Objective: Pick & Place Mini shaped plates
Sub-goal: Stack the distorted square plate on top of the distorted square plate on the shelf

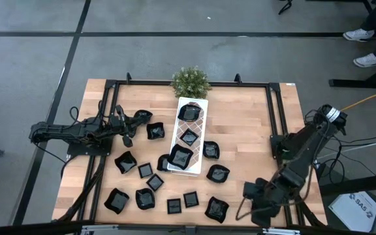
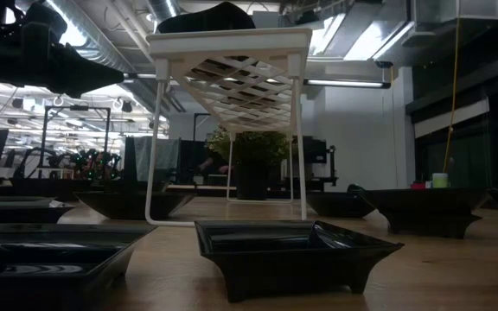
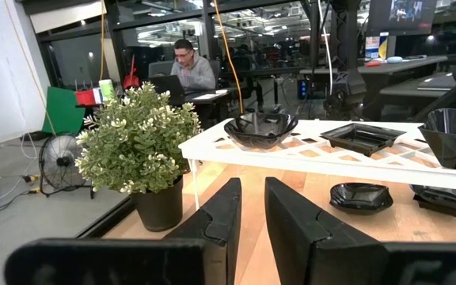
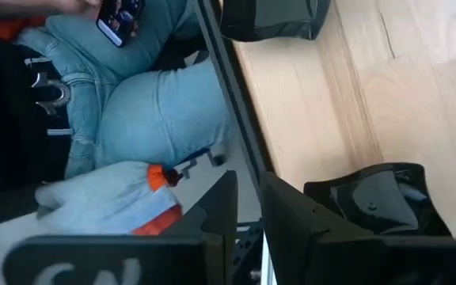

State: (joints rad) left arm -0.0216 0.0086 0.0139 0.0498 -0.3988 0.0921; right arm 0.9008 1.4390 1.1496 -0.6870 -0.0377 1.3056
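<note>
The wooden counter [image 1: 240,130] carries three mini shaped plates [image 1: 189,112] on its white tray [image 1: 201,104] – evidently the drop-off – while the left claw [image 1: 128,139], near the left edge, and the right claw [image 1: 252,190], by the near right corner, each show a narrow gap gripping nothing.

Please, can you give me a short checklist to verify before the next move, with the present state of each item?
1. White tray has free space: ok, three plates on it, gaps between.
2. Left gripper empty: ok, nothing between its fingers.
3. Plate within reach of left gripper: ok, black plate lies beside it.
4. Right gripper clear of the plates: ok, at the table's near right corner.
5. Potted plant upright: ok.
</note>
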